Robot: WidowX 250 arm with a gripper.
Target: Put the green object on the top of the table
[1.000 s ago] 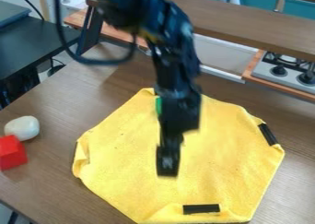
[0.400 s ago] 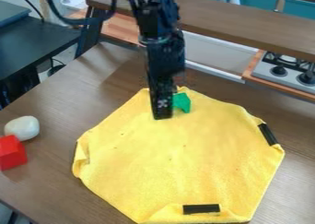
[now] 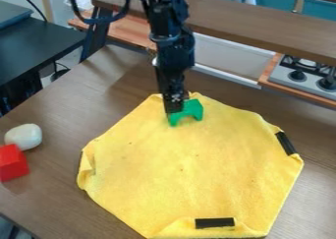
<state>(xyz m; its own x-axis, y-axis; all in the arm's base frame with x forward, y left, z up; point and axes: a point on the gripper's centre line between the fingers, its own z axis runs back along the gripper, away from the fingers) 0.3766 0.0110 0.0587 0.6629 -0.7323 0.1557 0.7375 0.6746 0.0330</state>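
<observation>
Gripper [image 3: 174, 108] was over the far end of the yellow cloth [image 3: 187, 166], right up against the green object [image 3: 192, 108] in the camera view and partly covering it; couldn't tell whether it was released, clenched or grasping that piece. Green object was at the cloth's far end, arch-shaped. White object [image 3: 24, 136] and red block [image 3: 13, 163] sat left of the cloth, one black strip [image 3: 214, 223] along its near edge.
</observation>
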